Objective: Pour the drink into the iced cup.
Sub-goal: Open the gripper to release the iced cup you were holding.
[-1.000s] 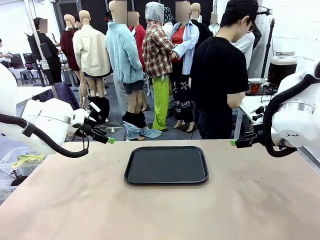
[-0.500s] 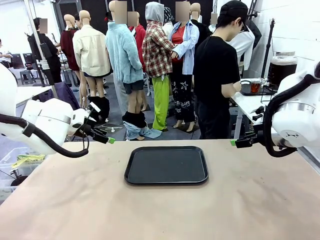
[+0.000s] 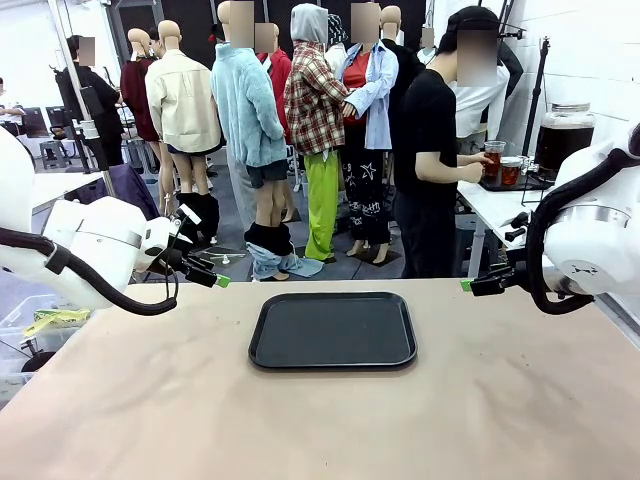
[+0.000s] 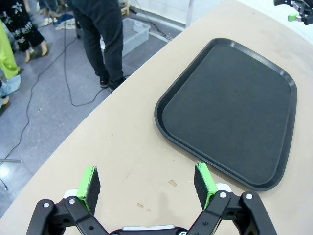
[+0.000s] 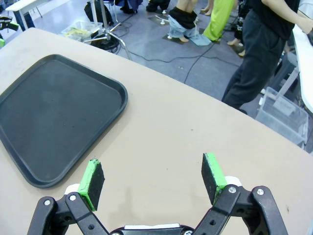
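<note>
Black tray: the tray (image 3: 333, 330) lies flat at the middle of the front view, its raised rim clear of every table edge, nothing on it.
Table: the tan table (image 3: 320, 420) has bare surface on all sides of the tray, widest along the bottom of the frame.
Left gripper: the left gripper (image 4: 146, 183) hangs over bare table at the bottom of its wrist view, fingers spread wide and holding nothing; the tray's near rim lies just beside the right-hand pad. In the front view it sits at middle left (image 3: 205, 268).
Right gripper: the right gripper (image 5: 154, 180) has its fingers wide apart, nothing between them, over bare table with the tray's corner at the left of that view. In the front view it sits at middle right (image 3: 478, 285).
Drink: the dark liquid fills a big glass jar (image 3: 565, 135) on a side table at upper right, partly hidden behind the right arm.
Person: the person (image 3: 432, 170) stands beyond the far edge, a hand on a cup (image 3: 493, 160) of reddish drink near the jar.
</note>
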